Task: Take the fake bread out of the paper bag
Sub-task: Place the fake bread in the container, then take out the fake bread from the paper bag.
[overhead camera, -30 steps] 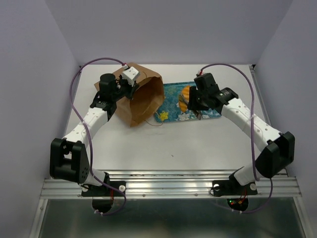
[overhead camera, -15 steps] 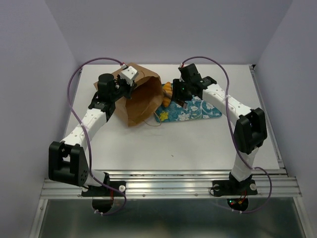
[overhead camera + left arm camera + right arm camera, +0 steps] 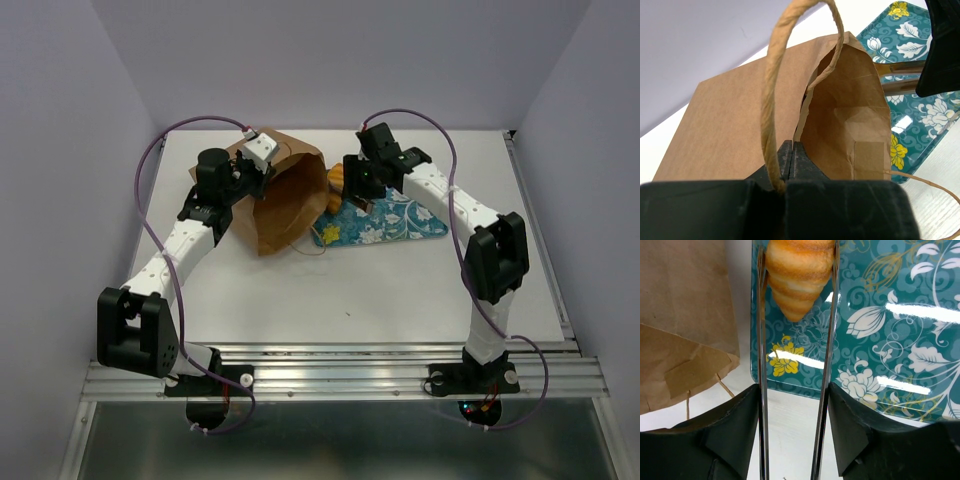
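The brown paper bag [image 3: 290,205] lies on its side with its mouth toward the teal tray. My left gripper [image 3: 258,180] is shut on the bag's top rim beside a string handle [image 3: 771,100]; in the left wrist view [image 3: 792,150] the jaws are pressed together and the bag [image 3: 740,125] looks empty as far in as I can see. My right gripper [image 3: 362,188] is half open around metal tongs [image 3: 761,340] that pinch a golden croissant [image 3: 800,275]. The croissant [image 3: 337,183] hangs over the tray's left end, just outside the bag mouth. The other pastries are out of view.
The teal floral tray [image 3: 400,222] lies right of the bag on the white table and also shows in the right wrist view [image 3: 890,340]. A loose string handle [image 3: 310,245] trails from the bag. The bag's corner [image 3: 685,290] is left of the tongs.
My right arm has swung left from over the middle of the tray to its left end by the bag mouth, with the croissant in the tongs. The left arm has stayed put.
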`<state>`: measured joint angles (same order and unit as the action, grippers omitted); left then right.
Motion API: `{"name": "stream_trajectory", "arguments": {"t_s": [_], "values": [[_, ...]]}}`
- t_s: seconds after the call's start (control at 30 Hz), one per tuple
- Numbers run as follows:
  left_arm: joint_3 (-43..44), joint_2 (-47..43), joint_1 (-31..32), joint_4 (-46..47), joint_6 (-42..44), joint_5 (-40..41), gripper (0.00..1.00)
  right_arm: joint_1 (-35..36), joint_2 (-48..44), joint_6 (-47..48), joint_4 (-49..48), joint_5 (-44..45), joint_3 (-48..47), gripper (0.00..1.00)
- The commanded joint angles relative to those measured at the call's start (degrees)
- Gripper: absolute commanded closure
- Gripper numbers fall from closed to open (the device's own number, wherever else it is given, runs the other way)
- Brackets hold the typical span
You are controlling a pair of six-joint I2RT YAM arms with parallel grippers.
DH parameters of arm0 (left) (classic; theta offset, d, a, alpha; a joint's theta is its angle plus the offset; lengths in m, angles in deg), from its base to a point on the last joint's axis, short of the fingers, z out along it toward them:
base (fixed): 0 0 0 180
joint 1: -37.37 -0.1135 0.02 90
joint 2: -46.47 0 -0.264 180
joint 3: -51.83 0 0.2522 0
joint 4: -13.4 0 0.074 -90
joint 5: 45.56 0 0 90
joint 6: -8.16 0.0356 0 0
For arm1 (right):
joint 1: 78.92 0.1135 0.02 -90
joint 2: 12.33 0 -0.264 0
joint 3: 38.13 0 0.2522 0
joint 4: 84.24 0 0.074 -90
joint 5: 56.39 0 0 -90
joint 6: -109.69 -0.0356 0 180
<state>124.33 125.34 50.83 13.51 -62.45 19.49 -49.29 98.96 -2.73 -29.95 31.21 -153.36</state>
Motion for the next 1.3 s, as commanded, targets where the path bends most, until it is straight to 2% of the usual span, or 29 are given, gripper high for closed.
{"name": "stream_trajectory", "arguments": {"t_s": [0.0, 0.2, 0.5, 0.7, 0.83, 0.93, 1.0, 1.1, 1.27], "values": [[1.11, -2.85, 0.17, 2.48, 0.03, 0.08, 1.0, -0.27, -0.1, 0.0, -1.42, 0.11, -4.08, 0.4], [0.15, -3.37, 0.17, 2.74, 0.11, 0.95, 1.0, -0.27, -0.28, -0.09, -1.6, 0.55, -4.26, 0.36], [-1.26, -4.6, 0.26, 2.04, 0.64, 3.67, 1.0, -0.27, -1.33, -0.43, -2.12, 1.77, -3.21, 0.37], [-2.14, -5.31, 0.26, 1.25, 0.73, 5.35, 1.0, -0.27, -7.82, 0.0, -5.55, 4.94, 1.61, 0.39], [-2.4, -5.39, 0.17, 1.34, 0.55, 5.0, 1.0, -0.27, -16.61, 2.19, -10.99, 2.93, 10.39, 0.41], [-2.58, -5.39, 0.26, 1.42, 0.2, 4.3, 1.0, -0.27, -26.27, 4.75, -18.46, -4.97, 23.72, 0.41], [-2.67, -5.48, 0.26, 1.78, 0.11, 3.77, 1.0, -0.27, -33.19, 4.75, -22.58, -8.49, 28.32, 0.41], [-2.67, -5.48, 0.26, 2.48, 0.03, 2.89, 1.0, -0.27, -39.1, 5.18, -25.58, -13.31, 33.77, 0.41], [-1.35, -4.69, 0.26, 1.34, 0.29, 2.19, 1.0, 0.95, -41.41, 6.59, -29.01, -24.66, 36.69, 0.41]]}}
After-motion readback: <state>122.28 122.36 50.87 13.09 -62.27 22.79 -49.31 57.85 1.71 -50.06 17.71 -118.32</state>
